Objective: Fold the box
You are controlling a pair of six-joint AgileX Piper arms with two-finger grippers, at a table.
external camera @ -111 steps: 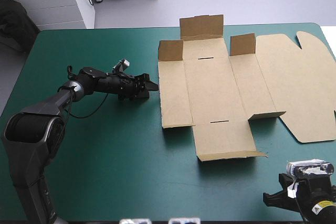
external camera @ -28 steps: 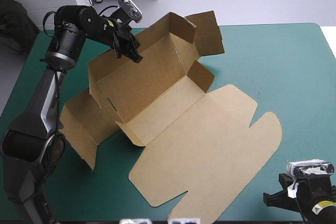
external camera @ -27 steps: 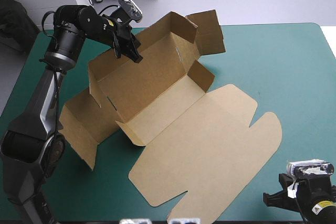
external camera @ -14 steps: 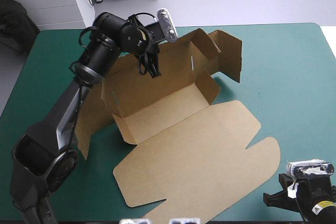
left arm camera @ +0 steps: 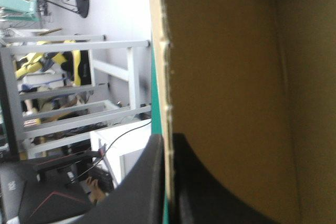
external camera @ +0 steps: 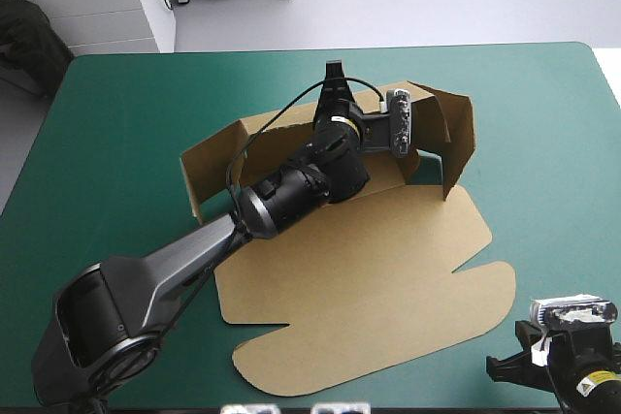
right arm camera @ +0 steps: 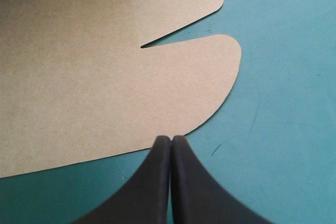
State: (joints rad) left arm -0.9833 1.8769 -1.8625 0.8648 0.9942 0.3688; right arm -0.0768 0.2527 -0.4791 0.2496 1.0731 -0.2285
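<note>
The box (external camera: 388, 239) is spread mid-table, lid (right arm camera: 94, 87) flat toward the near edge. A raised wall's (left arm camera: 226, 77) edge is pinched by the left gripper (left arm camera: 169, 139) (the arm reaching farther in); the right gripper (right arm camera: 171, 139) is closed, empty, just short of the lid.

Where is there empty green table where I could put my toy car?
Bare teal-green cover lies between its left edge and the box's raised wall, and between the box and the right edge. The middle is crowded: the left pincer grips a box wall, its arm crossing from the near-left corner. The right pincer sits shut at the cover's near-right corner.
</note>
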